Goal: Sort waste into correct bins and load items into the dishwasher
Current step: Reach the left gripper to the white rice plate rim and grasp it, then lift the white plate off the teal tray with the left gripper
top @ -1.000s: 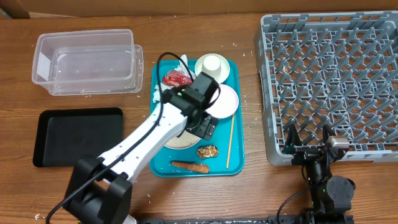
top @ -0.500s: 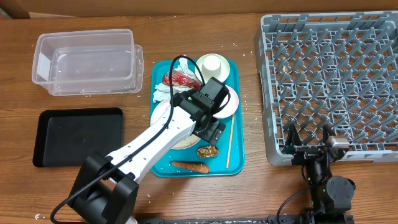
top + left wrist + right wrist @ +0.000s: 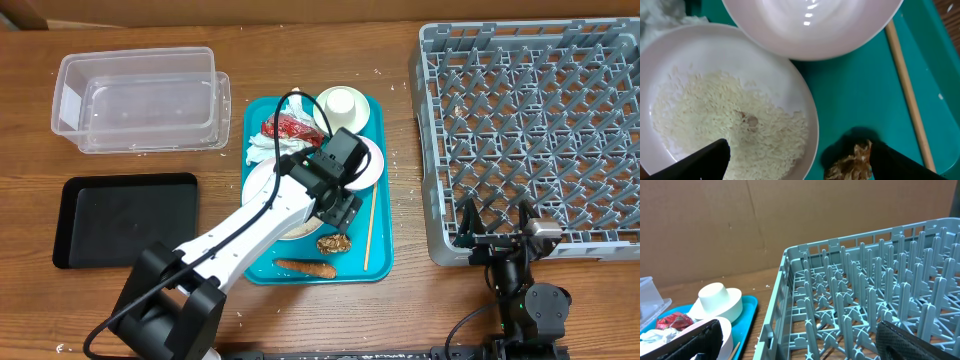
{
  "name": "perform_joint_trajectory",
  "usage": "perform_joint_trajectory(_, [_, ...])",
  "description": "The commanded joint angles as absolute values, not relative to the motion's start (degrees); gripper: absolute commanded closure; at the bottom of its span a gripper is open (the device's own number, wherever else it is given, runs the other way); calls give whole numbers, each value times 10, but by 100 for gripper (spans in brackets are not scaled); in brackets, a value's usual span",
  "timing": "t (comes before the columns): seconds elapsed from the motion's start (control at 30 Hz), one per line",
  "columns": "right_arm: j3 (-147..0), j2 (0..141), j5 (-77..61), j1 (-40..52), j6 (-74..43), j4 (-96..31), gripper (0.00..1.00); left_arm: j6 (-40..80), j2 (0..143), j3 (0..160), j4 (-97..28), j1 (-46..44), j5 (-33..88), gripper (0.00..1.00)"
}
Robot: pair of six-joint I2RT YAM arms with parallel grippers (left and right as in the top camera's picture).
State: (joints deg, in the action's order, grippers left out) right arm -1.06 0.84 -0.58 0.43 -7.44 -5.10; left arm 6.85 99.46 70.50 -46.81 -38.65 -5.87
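**Overhead:** the wooden bench (image 3: 400,300) carries a teal tray (image 3: 378,250). A clear tub (image 3: 140,100) lies at its 10 o'clock, a black tray (image 3: 125,220) at 8 o'clock, and a grey rack (image 3: 530,130) at 3 o'clock.

**Left wrist:** my left claw (image 3: 800,155) is spread over the teal tray, with the rice plate (image 3: 715,100) at 9 o'clock and a brown food bit (image 3: 852,162) at 5 o'clock.

**Right wrist:** my right claw (image 3: 802,340) is spread, with a cardboard wall (image 3: 790,220) behind the rack.

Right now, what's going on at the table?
The left hand hovers open over the teal tray, its fingers on either side of the brown food bit beside the plate of rice. It holds nothing. The right hand sits open by the dish rack, which holds no dishes yet. The clear tub and black tray are empty.
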Motion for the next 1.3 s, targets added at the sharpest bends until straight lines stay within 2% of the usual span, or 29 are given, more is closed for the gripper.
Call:
perform_joint_trajectory(0.0, [-5, 2, -1, 7, -70, -48, 0, 57, 1001, 674, -450, -390, -66, 9])
perform_joint_trajectory(0.13, [-5, 2, -1, 7, -70, -48, 0, 57, 1001, 652, -398, -390, -66, 7])
perform_joint_trajectory(0.33, [-5, 2, -1, 7, -70, -48, 0, 42, 1019, 649, -354, -390, -65, 12])
perform_joint_trajectory(0.8, [-5, 2, -1, 7, -70, -48, 0, 27, 1082, 651, -351, -390, -77, 13])
perform_joint_trajectory(0.87, [-5, 2, -1, 7, -70, -48, 0, 27, 1082, 651, -353, -390, -84, 16])
perform_joint_trajectory(1.0, [-5, 2, -1, 7, -70, -48, 0, 27, 1082, 651, -358, -390, -97, 31])
perform_joint_trajectory(1.27, [-5, 2, -1, 7, -70, -48, 0, 30, 1082, 665, -387, -391, -98, 49])
